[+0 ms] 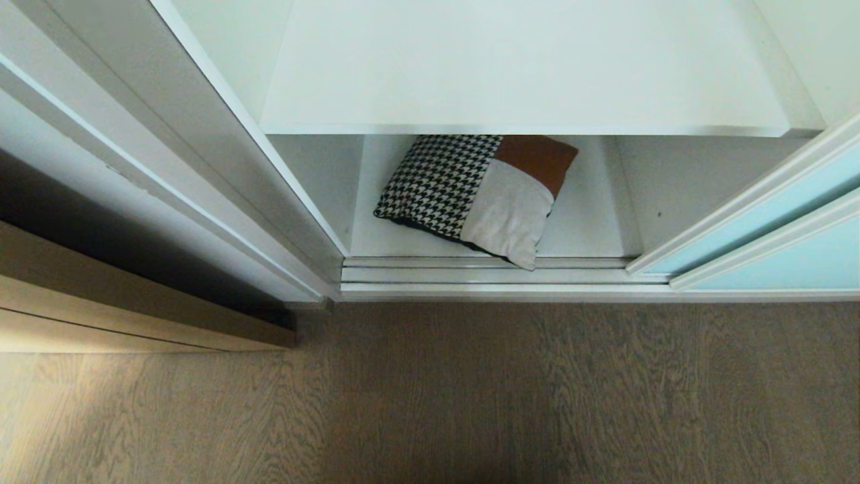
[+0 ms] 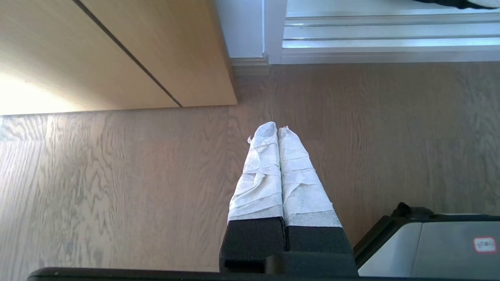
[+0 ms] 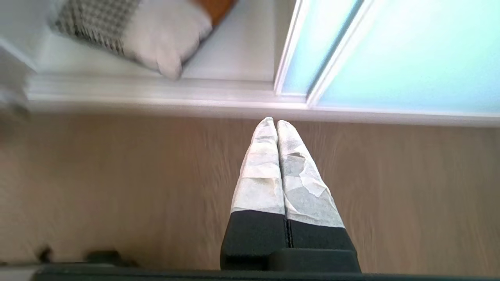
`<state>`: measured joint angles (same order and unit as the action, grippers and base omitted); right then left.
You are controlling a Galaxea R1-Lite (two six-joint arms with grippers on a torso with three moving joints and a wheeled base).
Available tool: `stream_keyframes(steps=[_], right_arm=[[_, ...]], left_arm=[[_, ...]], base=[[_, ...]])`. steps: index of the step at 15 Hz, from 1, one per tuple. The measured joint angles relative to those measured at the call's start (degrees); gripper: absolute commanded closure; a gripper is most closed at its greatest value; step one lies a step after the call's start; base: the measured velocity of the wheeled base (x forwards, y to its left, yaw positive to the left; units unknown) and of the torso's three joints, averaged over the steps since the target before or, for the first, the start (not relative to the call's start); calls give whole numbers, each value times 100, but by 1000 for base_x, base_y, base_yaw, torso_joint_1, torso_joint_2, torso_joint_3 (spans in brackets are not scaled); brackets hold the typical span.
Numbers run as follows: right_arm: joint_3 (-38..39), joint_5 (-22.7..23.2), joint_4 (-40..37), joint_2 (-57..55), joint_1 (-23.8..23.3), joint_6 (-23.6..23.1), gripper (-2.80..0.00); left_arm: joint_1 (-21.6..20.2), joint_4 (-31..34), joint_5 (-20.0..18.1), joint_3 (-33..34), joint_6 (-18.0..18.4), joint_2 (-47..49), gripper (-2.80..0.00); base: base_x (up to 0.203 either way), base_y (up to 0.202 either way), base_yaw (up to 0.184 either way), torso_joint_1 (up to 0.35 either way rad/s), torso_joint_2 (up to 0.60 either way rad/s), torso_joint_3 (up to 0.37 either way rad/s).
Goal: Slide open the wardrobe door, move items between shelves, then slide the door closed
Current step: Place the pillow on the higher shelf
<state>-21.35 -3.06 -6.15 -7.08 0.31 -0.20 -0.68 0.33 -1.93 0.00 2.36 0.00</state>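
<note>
We see the sliding wardrobe door [image 1: 772, 222] pushed aside to the right, its frosted aqua glass in a thin pale frame, leaving the wardrobe open in front of us. Inside, the cushion [image 1: 477, 195] lies on the lower shelf [image 1: 584, 222], tilted, with its houndstooth half toward the left and its rust and cream patches toward the right; one cream corner reaches over the silver floor track [image 1: 484, 275] at the opening. Above it the upper shelf [image 1: 524, 67] juts forward and hides the cushion's far edge. The grey wood-grain floor [image 1: 470, 396] runs up to the track, and a light wood cabinet [image 1: 101, 302] stands to the left of the wardrobe.

Our right gripper [image 3: 273, 123] hangs over the floor just short of the track, near the door's edge, its white-wrapped fingers [image 3: 261, 171] pressed together and holding nothing. Our left gripper [image 2: 275, 128] hangs over the floor near the cabinet's corner, its fingers likewise closed and empty.
</note>
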Motion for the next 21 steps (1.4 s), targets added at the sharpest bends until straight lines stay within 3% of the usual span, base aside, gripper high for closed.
stream_keyframes(steps=[4, 7, 9, 14, 16, 21], right_arm=[[-1412, 297, -1155, -1052, 48, 242, 0], [-2110, 866, -1943, -1929, 72, 819, 0], [-2364, 1181, -2080, -2581, 72, 1193, 0], [-2589, 1911, -1949, -4376, 100, 2262, 0], [-2497, 2223, -1773, -5031, 142, 2389, 0], [-1973, 2326, -395, -6660, 510, 2707, 0]], left_arm=[[0, 2, 0, 0, -5, 0, 0], [0, 2, 0, 0, -5, 0, 0], [0, 0, 2, 0, -6, 0, 0], [0, 0, 0, 0, -20, 0, 0], [0, 0, 0, 0, -29, 0, 0], [0, -1, 0, 0, -26, 0, 0]], base=[[0, 0, 0, 0, 0, 0], [0, 0, 0, 0, 0, 0], [0, 0, 0, 0, 0, 0], [0, 0, 0, 0, 0, 0], [0, 0, 0, 0, 0, 0], [0, 0, 0, 0, 0, 0]])
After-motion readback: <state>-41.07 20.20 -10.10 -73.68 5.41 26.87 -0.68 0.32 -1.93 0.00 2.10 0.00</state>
